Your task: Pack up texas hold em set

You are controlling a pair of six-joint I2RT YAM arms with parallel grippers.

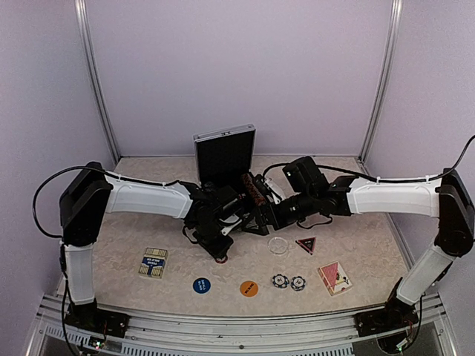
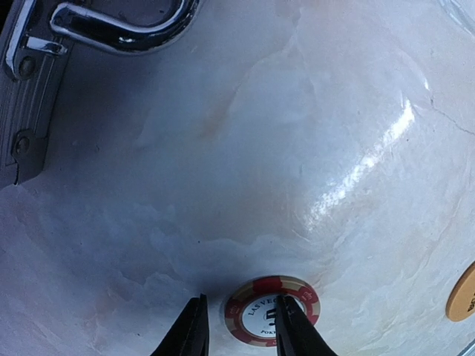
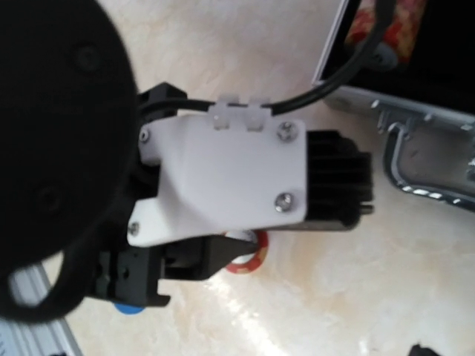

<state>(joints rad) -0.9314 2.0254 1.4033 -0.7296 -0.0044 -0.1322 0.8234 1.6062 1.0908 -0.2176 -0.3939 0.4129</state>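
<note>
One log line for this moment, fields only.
left gripper: open, at red chip on table | right gripper: by case, open | case: open | unpacked: blue disc, orange disc, triangle

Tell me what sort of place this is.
Most likely a robot test cell in a lab, not a home or card room. Plain panel walls set in aluminium posts box in the table, and the left arm and right arm are mounted at its near edge.
</note>
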